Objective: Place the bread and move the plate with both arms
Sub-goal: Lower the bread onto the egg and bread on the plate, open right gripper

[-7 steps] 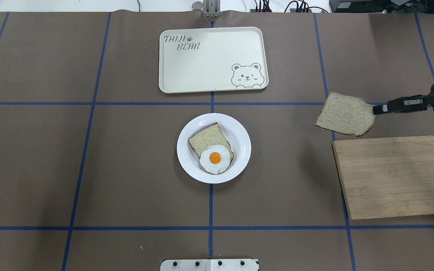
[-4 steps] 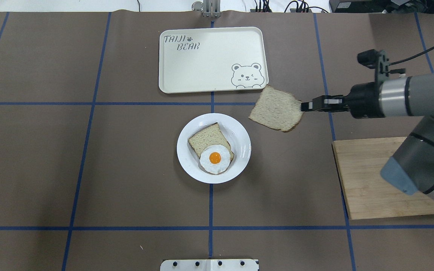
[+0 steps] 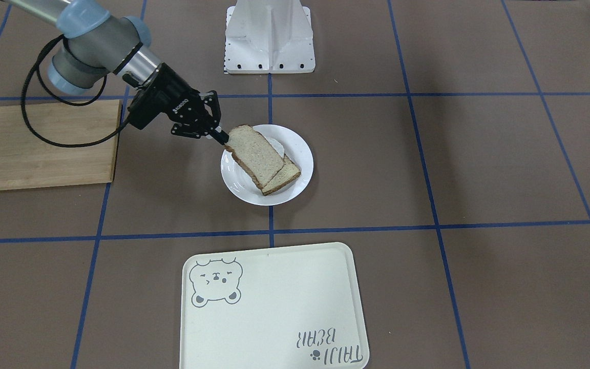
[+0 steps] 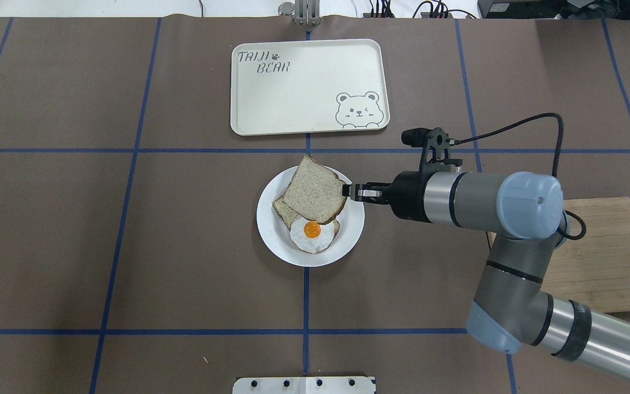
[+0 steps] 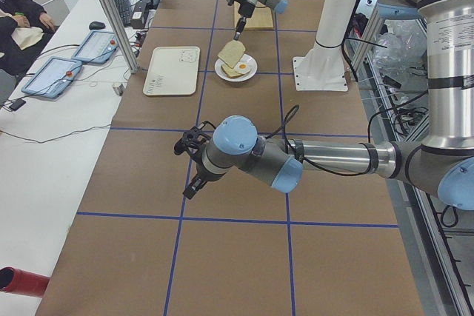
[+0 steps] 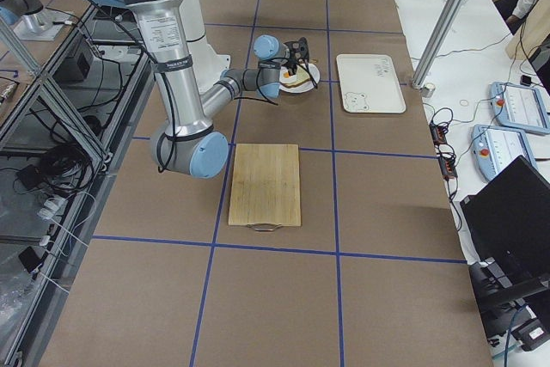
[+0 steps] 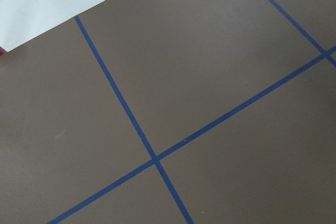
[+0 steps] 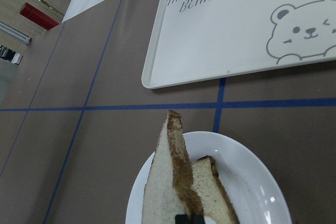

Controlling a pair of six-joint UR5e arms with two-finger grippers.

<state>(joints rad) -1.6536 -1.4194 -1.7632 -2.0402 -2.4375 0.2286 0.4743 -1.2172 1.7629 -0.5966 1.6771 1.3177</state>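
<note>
The right claw [image 4: 346,190] is pinched on one crust edge of the bread [image 4: 315,190], which slopes down away from it, long axis pointing away from the claw. The bread hangs over the plate [image 4: 271,241]; bare table [image 4: 184,219] lies beyond.

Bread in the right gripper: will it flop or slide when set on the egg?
Probably stiff: pinched by one edge in the right gripper, the bread juts out straight, no sag. Likely light, since that small pinch carries it. It may rest tilted or slip, as the egg covers only one end of the lower slice.
</note>
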